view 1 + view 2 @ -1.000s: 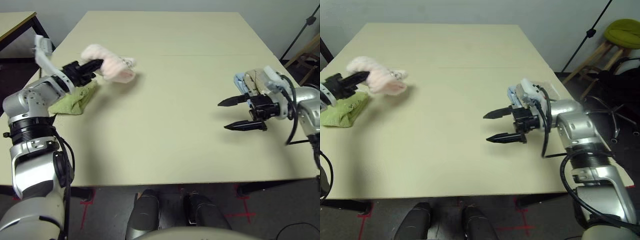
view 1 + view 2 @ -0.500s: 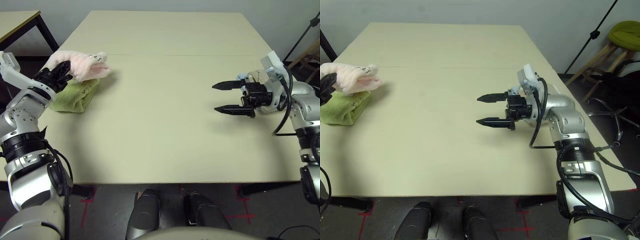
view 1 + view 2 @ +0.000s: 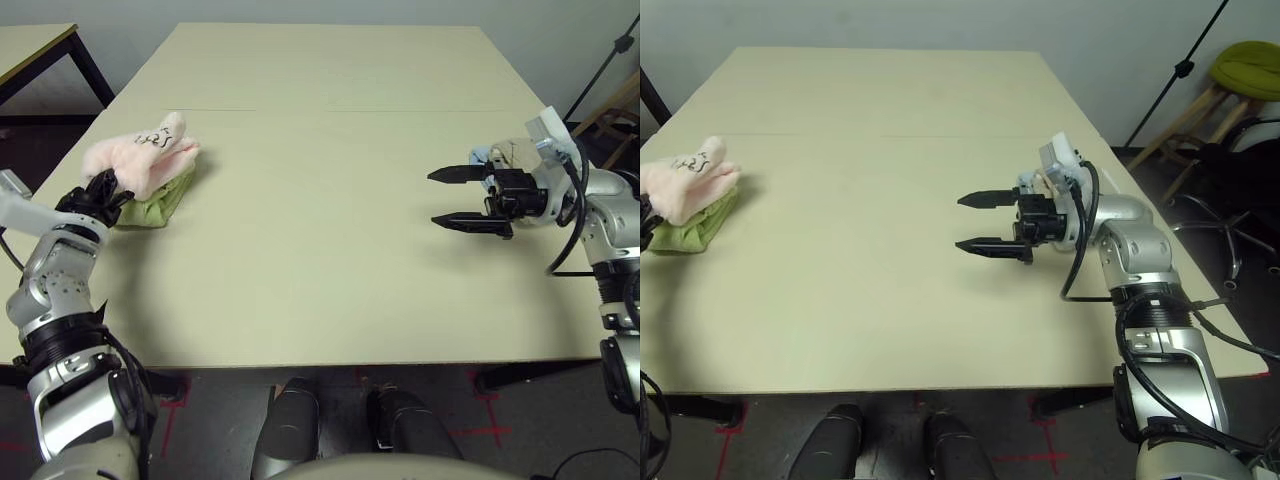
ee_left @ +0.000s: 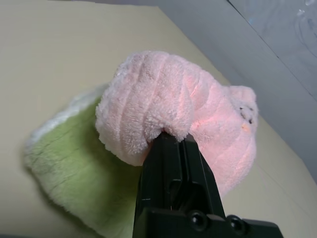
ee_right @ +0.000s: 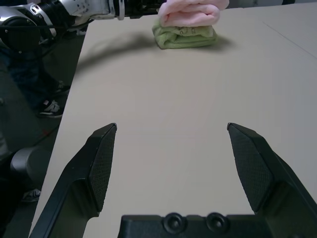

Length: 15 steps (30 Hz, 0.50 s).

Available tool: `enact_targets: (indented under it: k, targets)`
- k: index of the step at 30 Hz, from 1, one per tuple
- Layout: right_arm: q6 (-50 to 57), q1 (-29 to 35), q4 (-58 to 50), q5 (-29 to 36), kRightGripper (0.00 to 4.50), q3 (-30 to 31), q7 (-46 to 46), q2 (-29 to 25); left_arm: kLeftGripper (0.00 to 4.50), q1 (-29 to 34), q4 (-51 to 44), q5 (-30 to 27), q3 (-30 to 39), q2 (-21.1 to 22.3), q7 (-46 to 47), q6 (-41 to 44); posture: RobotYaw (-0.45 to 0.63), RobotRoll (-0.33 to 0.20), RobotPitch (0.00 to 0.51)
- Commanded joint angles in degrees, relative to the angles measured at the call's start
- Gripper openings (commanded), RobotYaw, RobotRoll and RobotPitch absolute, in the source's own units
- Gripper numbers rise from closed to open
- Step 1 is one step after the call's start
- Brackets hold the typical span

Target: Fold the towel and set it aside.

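So closest to me on my left, my left gripper [image 3: 103, 188] is clamped tight on the near end of the towel [image 3: 140, 160], which is bunched up into a pink roll sitting right on top of the light green towel [image 3: 160, 199] near the left edge of the table [image 3: 320, 250]. From my head I can see the black printed logo facing up on the far end of the pink bundle, and my left wrist camera gives me the close-up instead: the terry pile puffing out around my fingers [image 4: 173, 163] and the green one squashed underneath. Over on the right, my right gripper [image 3: 462, 198] hangs above bare tabletop with its fingers spread wide and nothing between them, pointing across toward the left. Its wrist camera looks straight down the table and catches the two stacked towels edge-on at the far side, pink over green.
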Motion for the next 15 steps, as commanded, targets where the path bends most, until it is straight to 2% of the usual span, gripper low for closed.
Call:
enact_targets:
  k: [1, 11, 15]
  targets:
    - [-0.2, -0.2, 0.2, -0.7, 4.50, -0.1, 0.5, 0.2, 0.02, 1.8, -2.2, -0.9, 0.4, -2.0, 2.1, -0.3, 0.17, 0.000, 0.127]
    - [0.0, -0.2, 0.4, -1.1, 4.50, -0.2, 0.9, 0.4, 0.02, 4.5, -9.8, -3.3, -1.5, -5.6, 5.3, 3.3, 0.17, 0.000, 0.131]
    - [0.1, -0.3, 0.6, -1.2, 4.50, -0.2, 1.0, 0.4, 1.04, 5.6, -11.4, -3.3, -2.2, -5.0, 5.4, 4.8, 0.17, 0.000, 0.133]
